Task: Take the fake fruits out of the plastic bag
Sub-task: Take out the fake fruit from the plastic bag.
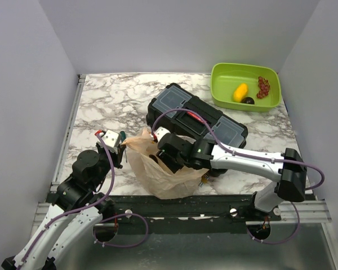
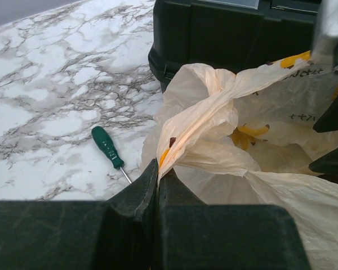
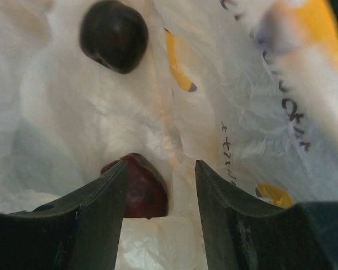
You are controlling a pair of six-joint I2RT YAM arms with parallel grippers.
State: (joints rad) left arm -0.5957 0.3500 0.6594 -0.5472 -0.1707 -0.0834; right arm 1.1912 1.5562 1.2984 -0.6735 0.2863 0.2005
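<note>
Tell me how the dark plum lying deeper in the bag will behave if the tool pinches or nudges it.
The plum looks round and glossy, so it will probably roll if nudged and may slip from a pinch. It lies on the loose, crinkled bag, which likely sags instead of bracing it. Small and fake, it is probably light.

black toolbox (image 1: 197,117) mid-table | green tub (image 1: 224,84) far right (red grapes (image 1: 263,86) inside) | green-handled screwdriver (image 2: 106,145) on marble table (image 1: 115,98)

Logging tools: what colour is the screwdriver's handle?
Green screwdriver handle; best seen in the left wrist view.
</note>
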